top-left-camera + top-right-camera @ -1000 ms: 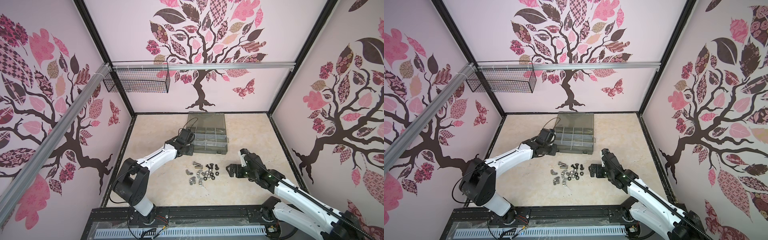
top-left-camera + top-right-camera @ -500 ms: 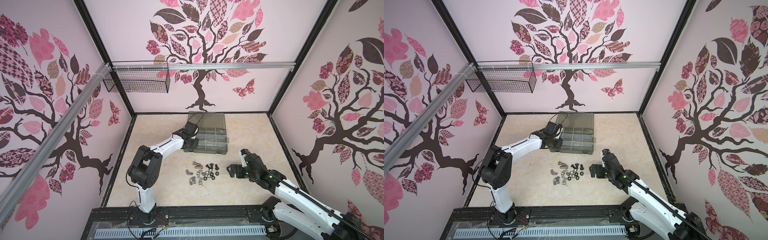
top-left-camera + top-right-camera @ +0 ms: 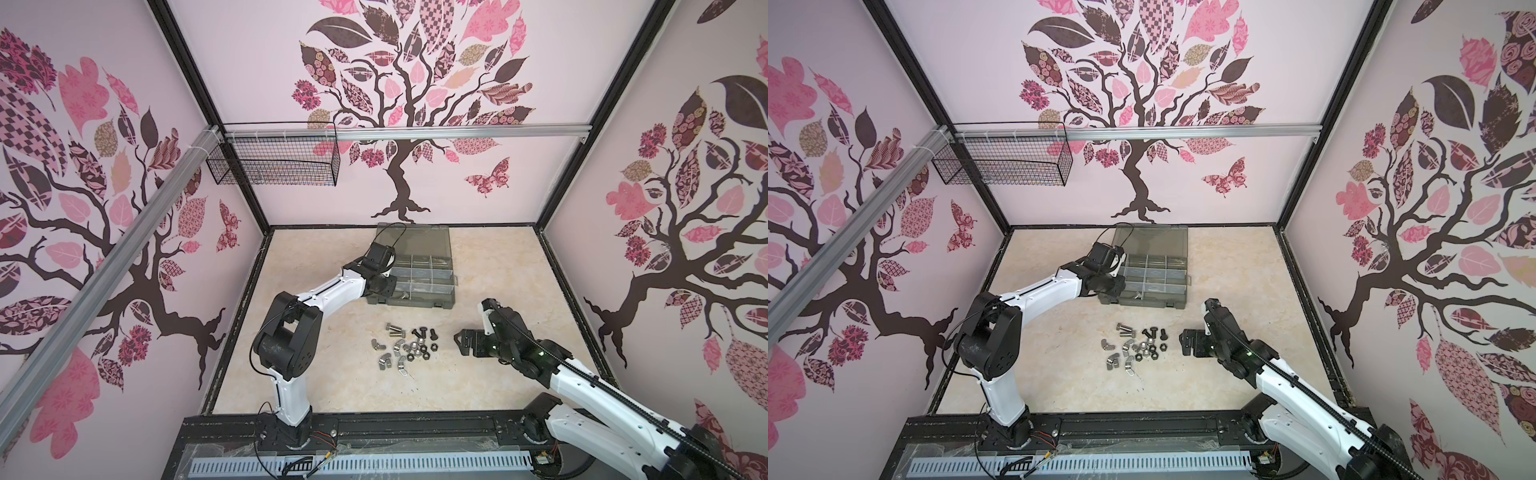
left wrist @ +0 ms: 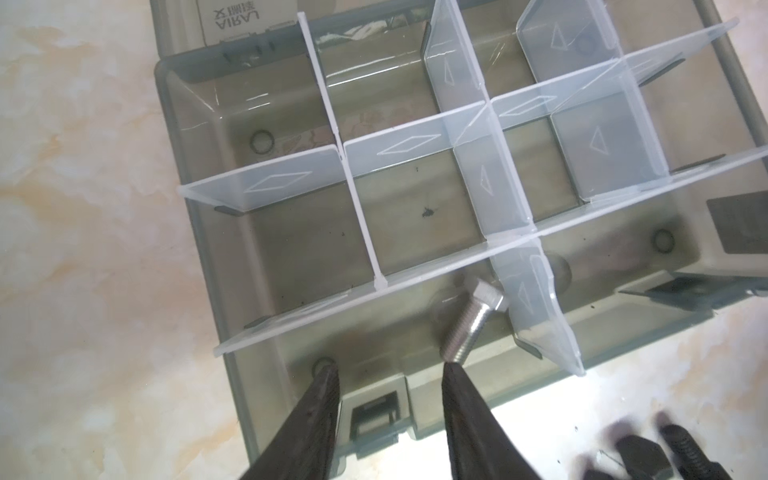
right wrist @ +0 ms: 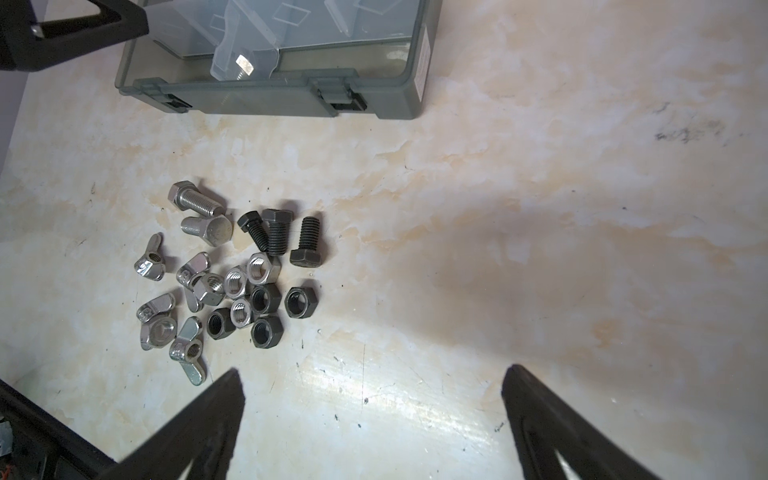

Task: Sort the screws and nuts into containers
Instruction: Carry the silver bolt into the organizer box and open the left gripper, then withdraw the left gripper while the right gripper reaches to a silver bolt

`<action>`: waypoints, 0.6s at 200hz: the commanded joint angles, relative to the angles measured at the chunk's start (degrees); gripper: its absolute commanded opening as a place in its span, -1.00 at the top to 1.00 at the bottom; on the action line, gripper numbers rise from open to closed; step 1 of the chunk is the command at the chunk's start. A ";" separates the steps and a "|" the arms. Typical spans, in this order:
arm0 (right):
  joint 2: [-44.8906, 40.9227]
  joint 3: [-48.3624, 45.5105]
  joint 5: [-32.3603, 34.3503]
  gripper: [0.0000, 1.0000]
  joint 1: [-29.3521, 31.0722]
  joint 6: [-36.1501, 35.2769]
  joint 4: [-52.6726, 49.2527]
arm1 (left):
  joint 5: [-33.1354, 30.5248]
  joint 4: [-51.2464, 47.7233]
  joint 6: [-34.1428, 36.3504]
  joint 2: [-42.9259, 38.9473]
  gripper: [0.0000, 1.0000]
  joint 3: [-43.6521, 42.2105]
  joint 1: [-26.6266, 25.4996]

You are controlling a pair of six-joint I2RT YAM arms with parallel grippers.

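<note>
Tabletop case (image 4: 199, 137): screw (image 4: 471, 320) beside left gripper (image 4: 388, 365)

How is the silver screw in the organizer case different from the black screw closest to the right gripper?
Colour: the silver screw is shiny, the black screw dark. Place: the silver screw lies inside a front compartment of the organizer case, head by a translucent divider; the black screw lies on the table at the pile's edge. Both are short, threaded and hex-headed.

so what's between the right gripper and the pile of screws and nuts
Nothing, just bare tabletop between the right gripper and the pile, clear in a top view.
</note>
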 commanded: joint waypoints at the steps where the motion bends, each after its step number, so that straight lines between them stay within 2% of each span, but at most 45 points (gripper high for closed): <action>1: 0.79 2.69 0.61 -0.99 0.33 -0.98 -0.81 | 1.02 2.35 -2.18 -6.49 0.10 -3.88 0.62; 63: 7.89 5.98 -0.33 -0.99 0.32 -6.10 2.67 | 2.43 3.52 -8.46 -21.96 0.09 -16.77 1.67; 101: 17.48 12.36 -3.01 -0.99 0.82 -9.99 5.96 | 2.01 3.53 -11.71 -31.81 0.08 -24.91 1.86; 120: 23.42 16.75 -1.50 -0.99 4.05 -13.21 7.03 | 0.81 2.58 -12.37 -35.40 0.08 -26.73 2.00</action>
